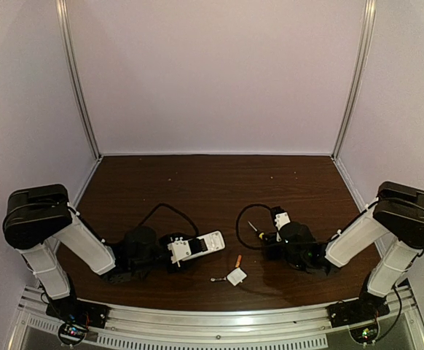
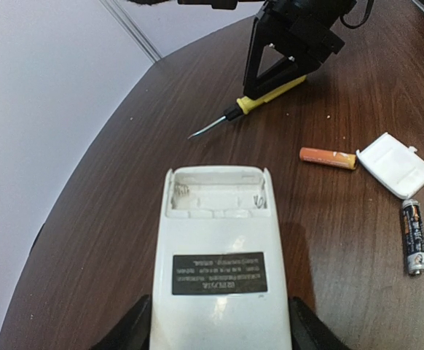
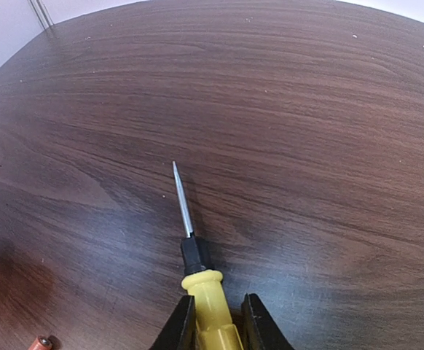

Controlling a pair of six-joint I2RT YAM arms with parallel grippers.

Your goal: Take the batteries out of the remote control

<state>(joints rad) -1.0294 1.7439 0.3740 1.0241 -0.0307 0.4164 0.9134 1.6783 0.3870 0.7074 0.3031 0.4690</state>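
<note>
The remote control sits back-up at the near left of the table, its battery compartment open and empty. The left gripper clasps its sides, jaws about half spread. An orange battery and a dark battery lie loose to its right, beside a white cover. The right gripper has narrow jaws straddling the yellow screwdriver handle; whether they pinch it, I can't tell.

white remote control, orange battery, yellow-handled screwdriver
</note>
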